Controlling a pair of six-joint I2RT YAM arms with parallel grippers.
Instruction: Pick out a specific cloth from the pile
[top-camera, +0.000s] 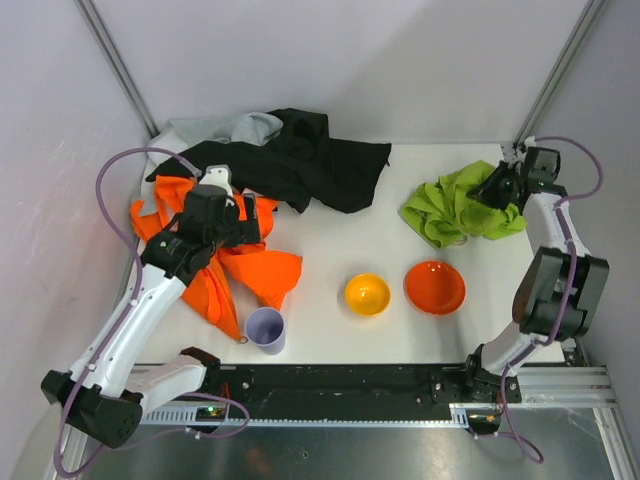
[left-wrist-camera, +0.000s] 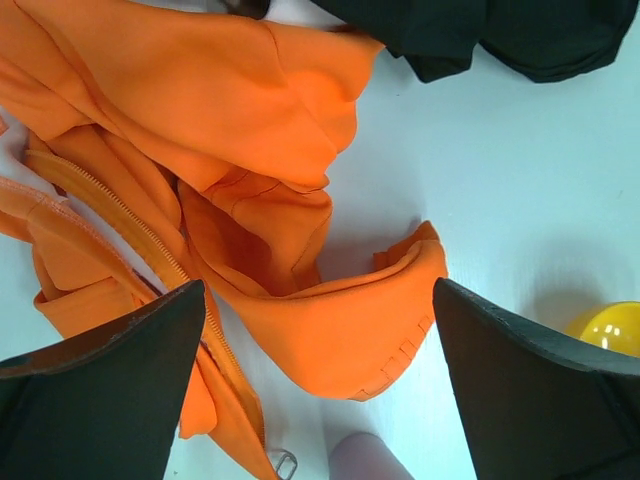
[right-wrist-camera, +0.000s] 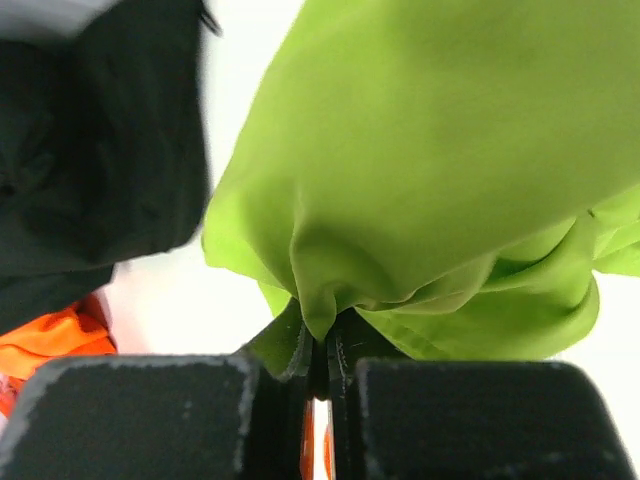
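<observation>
Lime-green soft fabric cloth (top-camera: 455, 212): limp, light, likely to drape. Pinched at bunched fold between right jaws; grip judged adequate. Left jaws spread.

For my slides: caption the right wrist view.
Right gripper shut on a fold of the lime-green cloth, black garment beside it.

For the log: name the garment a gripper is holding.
The lime-green cloth, pinched by the right gripper; the orange garment and black garment lie ungripped.
</observation>
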